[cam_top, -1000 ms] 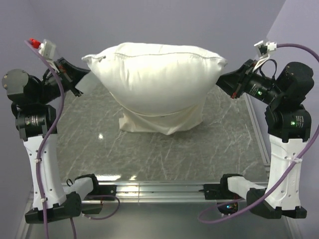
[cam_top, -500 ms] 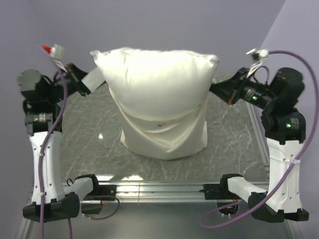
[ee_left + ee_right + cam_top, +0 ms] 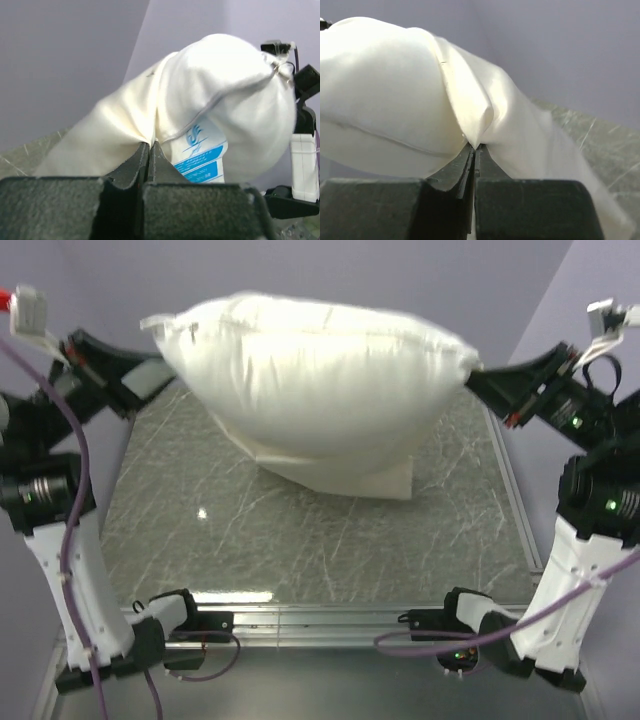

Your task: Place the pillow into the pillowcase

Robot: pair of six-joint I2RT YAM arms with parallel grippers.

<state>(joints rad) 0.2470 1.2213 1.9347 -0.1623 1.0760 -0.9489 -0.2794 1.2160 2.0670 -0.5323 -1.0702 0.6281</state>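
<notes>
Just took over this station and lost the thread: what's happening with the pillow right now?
Both arms hold the bundle up over the table. The left gripper and right gripper each have fingers shut on a fold of the pillowcase, at opposite ends. The pillow is only partly in: most bulges out above the case, which sags below.

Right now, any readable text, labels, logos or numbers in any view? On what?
Tag on the pillow, left wrist view: a blue swirl logo above two blue bands; any print on it is too blurred to read.
Top and right wrist views: no text, number or sign to read.
</notes>
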